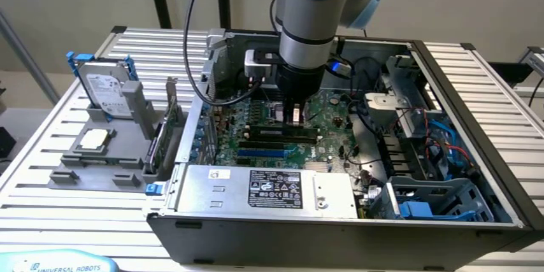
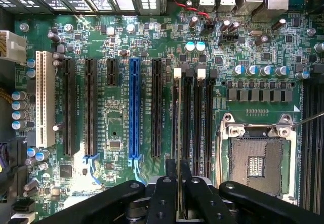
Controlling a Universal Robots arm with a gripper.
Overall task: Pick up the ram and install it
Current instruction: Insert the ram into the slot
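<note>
Ram over the motherboard slots, in my gripper.
I see gripper (image 2: 178, 183) clamped on the ram (image 2: 178, 133), held edge-on above the black slots (image 2: 195, 123), 9 o'clock of the CPU socket (image 2: 258, 158).

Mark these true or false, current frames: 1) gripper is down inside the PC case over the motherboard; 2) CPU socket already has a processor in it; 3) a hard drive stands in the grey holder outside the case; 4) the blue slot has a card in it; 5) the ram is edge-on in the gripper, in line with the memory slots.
1) True. The gripper is inside the PC case, just above the motherboard.
2) False. The CPU socket is empty, its contact field bare.
3) True. The hard drive stands upright in the grey holder.
4) False. The blue slot is empty.
5) True. In the wrist view the ram shows as a thin edge between the fingers, in line with the memory slots.
</note>
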